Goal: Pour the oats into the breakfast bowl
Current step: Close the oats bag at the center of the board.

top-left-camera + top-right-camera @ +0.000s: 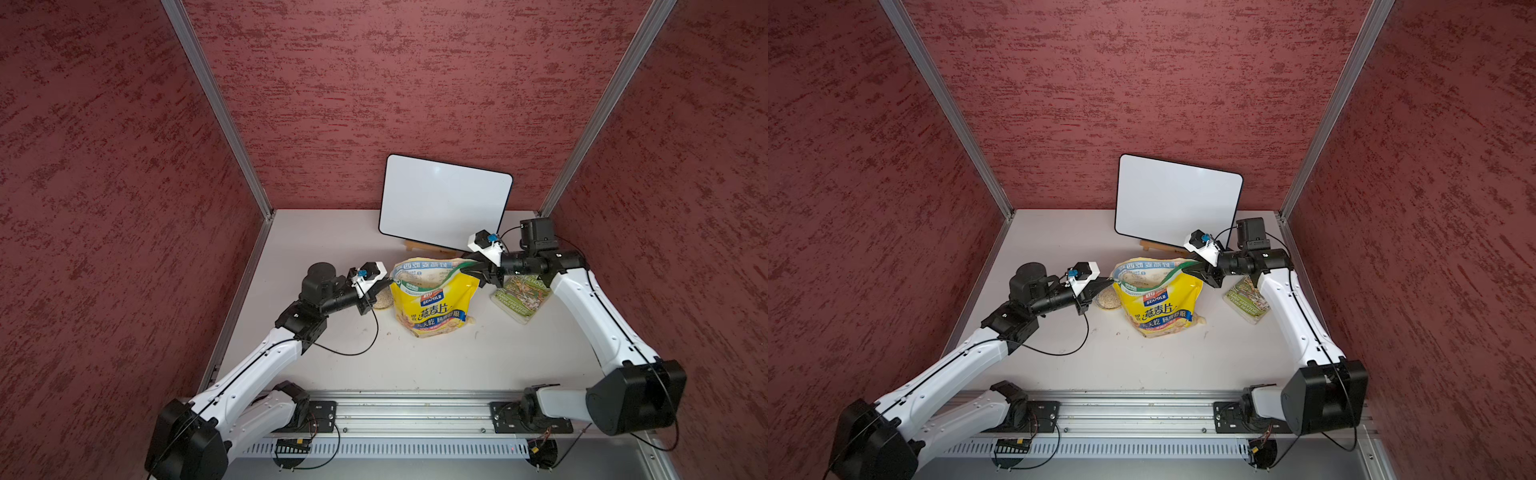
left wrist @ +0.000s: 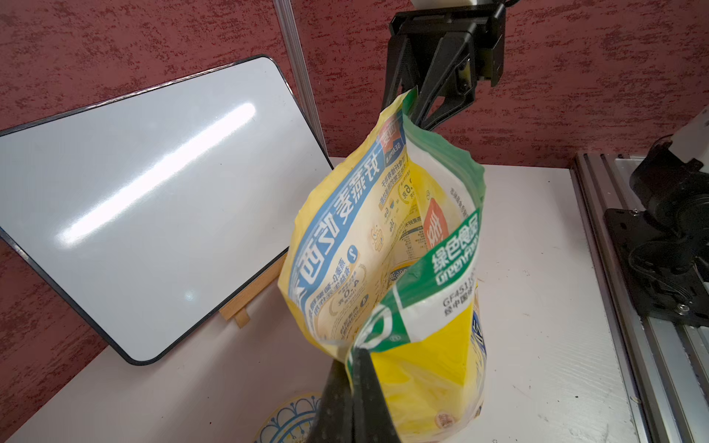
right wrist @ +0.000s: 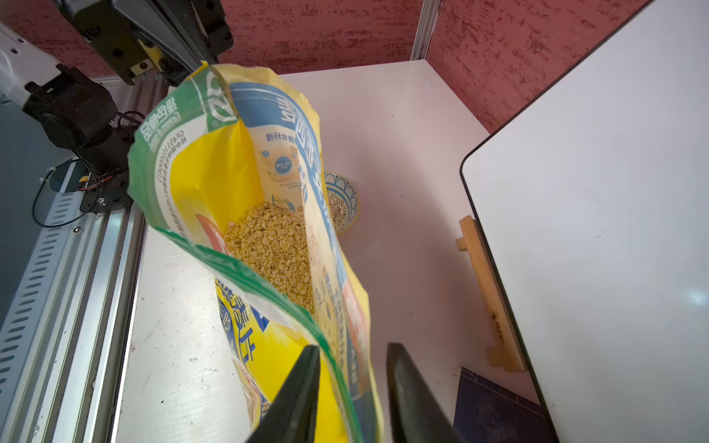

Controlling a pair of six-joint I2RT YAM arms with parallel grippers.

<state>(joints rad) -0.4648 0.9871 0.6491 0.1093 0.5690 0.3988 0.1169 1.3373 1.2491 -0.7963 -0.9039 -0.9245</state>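
Note:
The yellow oats pouch [image 1: 432,299] [image 1: 1158,303] stands upright mid-table with its mouth open. Pale oats [image 3: 272,249] fill its lower part. My left gripper [image 1: 388,282] [image 2: 351,354] is shut on the pouch's green-white top edge at one corner. At the opposite corner my right gripper [image 1: 469,270] [image 3: 352,347] has its jaws apart, with the pouch's edge between them and a gap on one side. The breakfast bowl [image 1: 382,300] [image 1: 1108,299] [image 3: 343,203] sits against the pouch, under my left gripper, half hidden, with oats in it. Its blue patterned rim [image 2: 287,418] shows in the left wrist view.
A whiteboard [image 1: 444,203] leans on a wooden easel [image 3: 487,291] at the back, just behind the pouch. A green paperback book [image 1: 521,297] [image 1: 1248,299] lies under my right forearm. Red walls enclose three sides, and a metal rail [image 1: 415,411] runs along the front.

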